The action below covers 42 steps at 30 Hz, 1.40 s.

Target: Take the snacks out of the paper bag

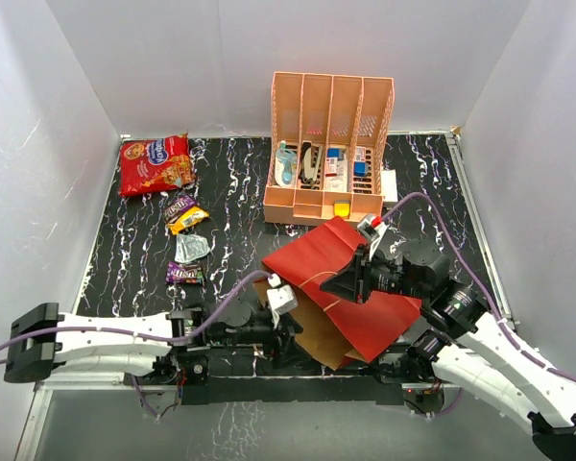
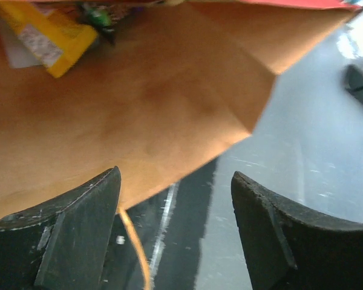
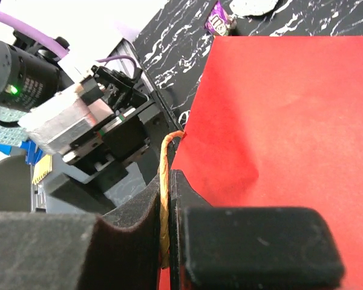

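Note:
The paper bag (image 1: pixel 365 288), red outside, lies tilted on the table with its mouth toward the left arm. My right gripper (image 3: pixel 168 199) is shut on the bag's twine handle (image 3: pixel 164 181) at the red edge (image 3: pixel 278 121). My left gripper (image 2: pixel 175 199) is open at the mouth, its left finger over the brown kraft inside (image 2: pixel 139 103), nothing between the jaws. A yellow packet (image 2: pixel 48 36) lies deeper inside the bag. On the table lie the red cookie bag (image 1: pixel 156 163), a yellow-brown packet (image 1: pixel 185 216), a silver one (image 1: pixel 190 248) and a purple one (image 1: pixel 184 273).
A peach slotted rack (image 1: pixel 326 144) with small blue-white items stands at the back, just behind the bag. White walls close in the black marbled table (image 1: pixel 134 259) on three sides. The loose twine handle (image 2: pixel 136 248) hangs by my left finger.

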Motion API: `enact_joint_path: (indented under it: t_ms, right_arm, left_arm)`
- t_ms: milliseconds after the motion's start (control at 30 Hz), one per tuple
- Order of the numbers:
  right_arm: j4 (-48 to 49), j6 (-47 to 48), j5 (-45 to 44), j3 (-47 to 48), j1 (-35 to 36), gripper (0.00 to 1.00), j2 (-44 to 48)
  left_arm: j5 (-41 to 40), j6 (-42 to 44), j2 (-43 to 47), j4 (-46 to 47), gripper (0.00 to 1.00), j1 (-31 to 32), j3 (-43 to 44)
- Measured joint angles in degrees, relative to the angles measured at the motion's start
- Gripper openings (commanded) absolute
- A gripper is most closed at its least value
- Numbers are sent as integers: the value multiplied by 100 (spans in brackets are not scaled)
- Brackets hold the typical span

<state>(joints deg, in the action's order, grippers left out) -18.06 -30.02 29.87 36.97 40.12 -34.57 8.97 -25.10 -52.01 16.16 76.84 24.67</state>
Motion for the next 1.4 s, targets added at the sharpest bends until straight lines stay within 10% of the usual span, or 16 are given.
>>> enact_joint_path:
  t_ms: [267,700,1400]
  right_arm:
    - [-238,-9,-190,0,0,8,319]
    - [-81,-208,-339,0,0,8,625]
    - [621,-409,-590,2,0,8,721]
  left_arm:
    - [-1860,531,-1078,2142,50,240,-804]
    - [-2277,1121,-3963,5276,37,247,-603]
    - [-3438,1495,-6159,5692,83,308,1311]
